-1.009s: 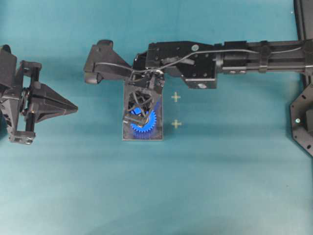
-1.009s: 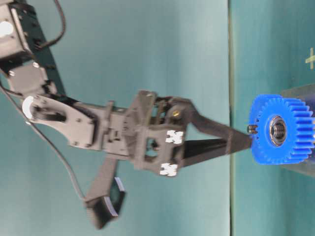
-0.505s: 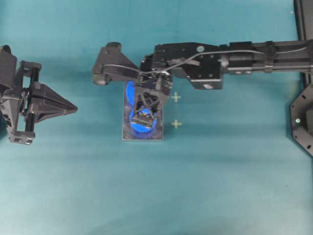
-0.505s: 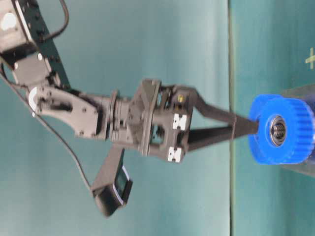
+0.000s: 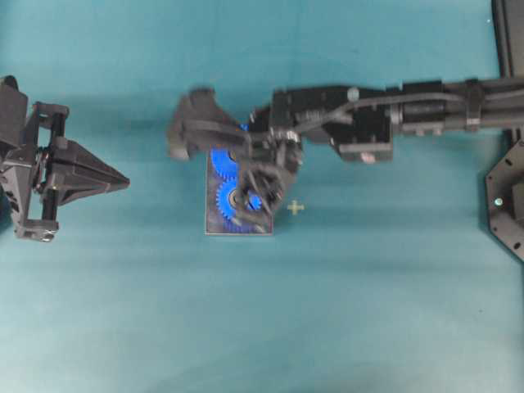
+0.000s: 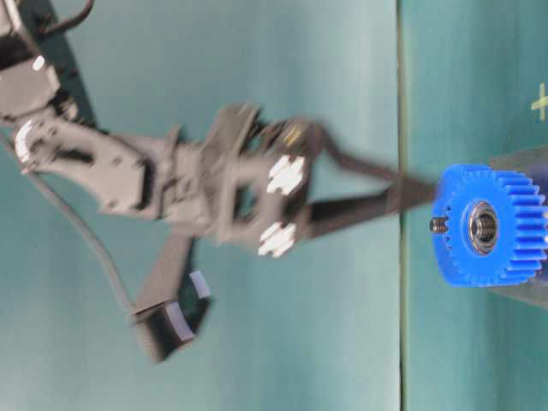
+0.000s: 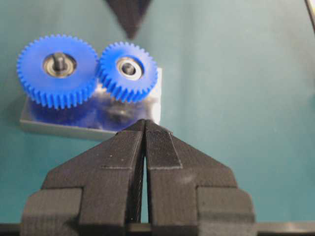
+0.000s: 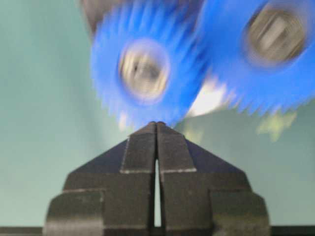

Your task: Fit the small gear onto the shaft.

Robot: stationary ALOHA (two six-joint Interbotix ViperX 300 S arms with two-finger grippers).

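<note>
The small gear lies flat on the grey plate, its teeth meshed with the larger blue gear. The shaft is hidden inside its bearing centre; only a metal tip shows there in the table-level view. In the overhead view the small gear is the nearer of the two. My right gripper is shut and empty, blurred by motion. It hangs just off the small gear's rim and clear of it in the table-level view. My left gripper is shut and empty, well left of the plate.
The larger gear has a thin metal peg through its hub. A yellow cross mark is on the teal table just right of the plate. A black frame stands at the right edge.
My right gripper has drawn back up and to the right, off the small gear. The gear, blurred half a second ago, now sits still. The left arm has not moved.
</note>
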